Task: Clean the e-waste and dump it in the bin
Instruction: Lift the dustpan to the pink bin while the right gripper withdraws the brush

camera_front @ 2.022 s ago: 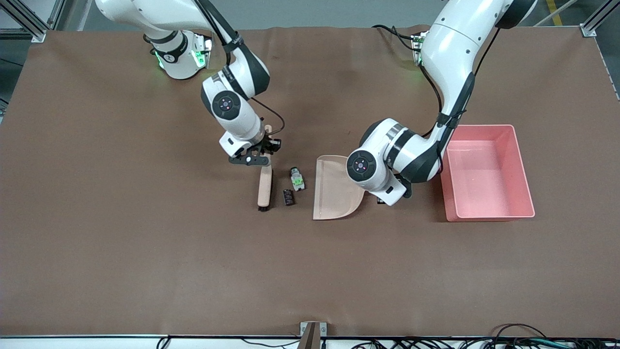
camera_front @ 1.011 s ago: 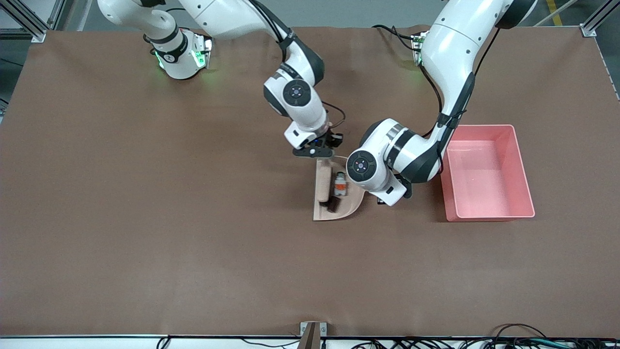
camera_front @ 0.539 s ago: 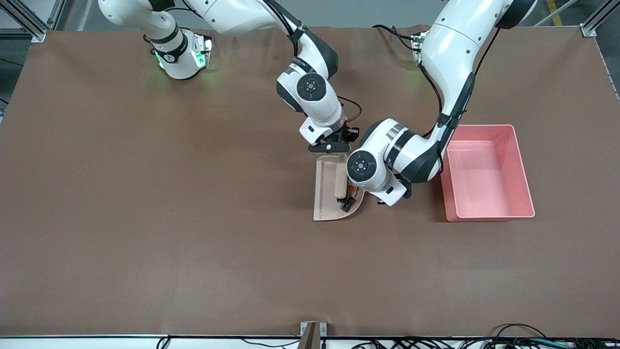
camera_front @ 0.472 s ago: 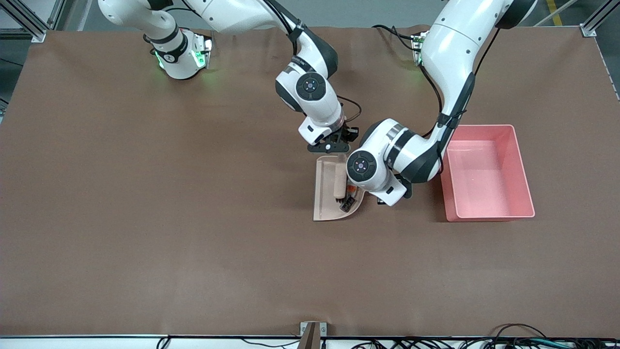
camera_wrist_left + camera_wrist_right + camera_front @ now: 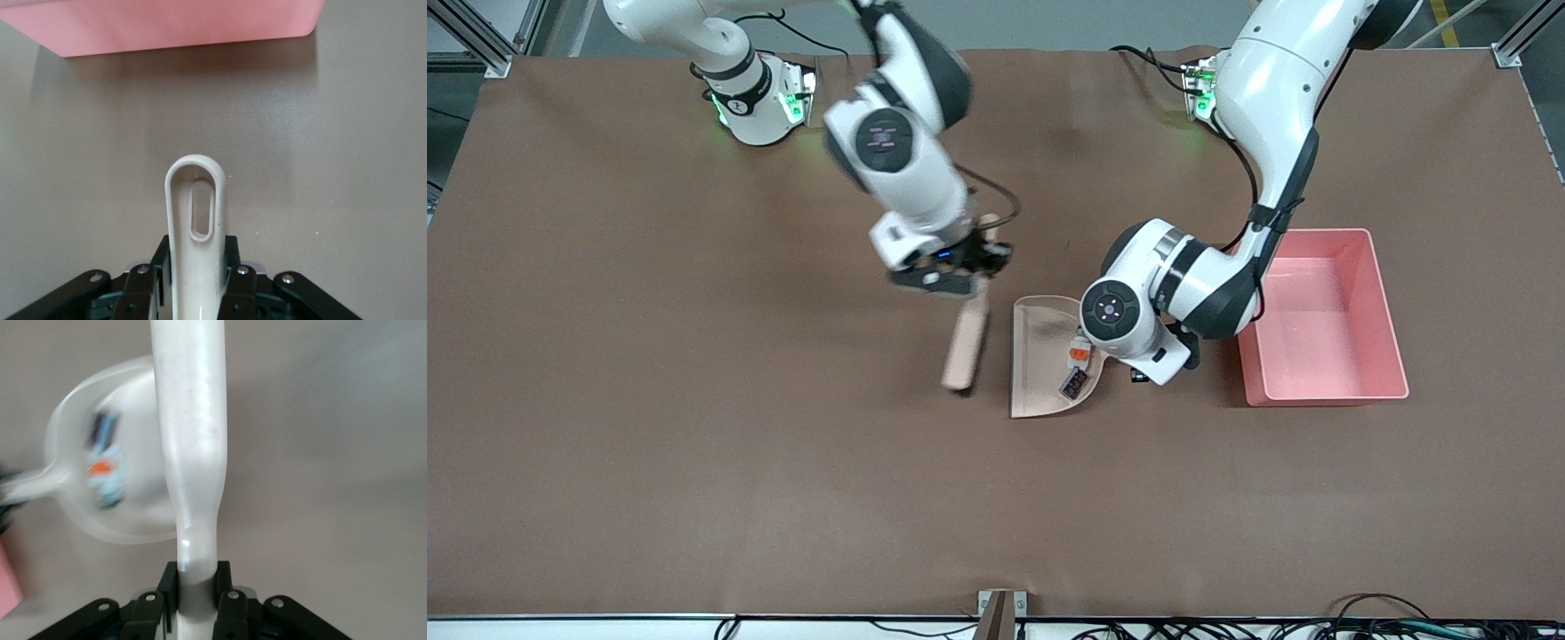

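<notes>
- The brush (image 5: 966, 345) has swung off the dustpan (image 5: 1040, 356) and now hangs over the table beside it, with the right gripper (image 5: 195, 587) squeezed tight on its handle
- Both bits of e-waste (image 5: 1077, 366) now lie in the dustpan, so the sweeping looks done
- Next job, I think: tip them into the bin (image 5: 1320, 317), just beside the left arm
- The left gripper (image 5: 197, 283) is clamped on the dustpan handle (image 5: 195, 220), but the arm hides it in the front view

Brown table (image 5: 694, 444) w/ pink bin (image 5: 1392, 356) & beige dustpan (image 5: 1040, 364).
</notes>
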Controlling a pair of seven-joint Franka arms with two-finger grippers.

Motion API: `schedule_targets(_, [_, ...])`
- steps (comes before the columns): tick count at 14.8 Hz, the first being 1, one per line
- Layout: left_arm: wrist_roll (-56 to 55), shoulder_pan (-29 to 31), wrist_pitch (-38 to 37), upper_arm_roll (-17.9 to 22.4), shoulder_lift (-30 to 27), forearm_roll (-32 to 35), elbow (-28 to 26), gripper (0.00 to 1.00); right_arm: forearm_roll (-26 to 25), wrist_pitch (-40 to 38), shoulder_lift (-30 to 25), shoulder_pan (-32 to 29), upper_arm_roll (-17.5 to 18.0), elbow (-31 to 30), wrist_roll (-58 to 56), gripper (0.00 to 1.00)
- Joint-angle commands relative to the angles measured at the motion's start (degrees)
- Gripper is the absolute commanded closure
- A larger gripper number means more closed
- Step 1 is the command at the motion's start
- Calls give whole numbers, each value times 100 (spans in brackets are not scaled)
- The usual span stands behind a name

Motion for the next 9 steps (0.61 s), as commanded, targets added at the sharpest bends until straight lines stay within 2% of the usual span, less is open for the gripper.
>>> schedule_targets(1, [252,66,-221,-11,-374,-202,-36,100,-142,-363,-881,-1074,61,-952,-1084,100])
schedule_targets(5, [577,249,-345,-19,-751,-264,-88,99,-598,-1313,-1364,-2560,61,-882,-2841,100])
schedule_targets(7, [857,478,-449,-20,-971,-396,-115,100,-1387,-1683,-1601,-2808,69,-952,-3188,100])
schedule_targets(9, [1174,741,-660,-20,-1086,-440,-123,100,-1584,-1597,-1778,-2975,43,-1547,-3179,100])
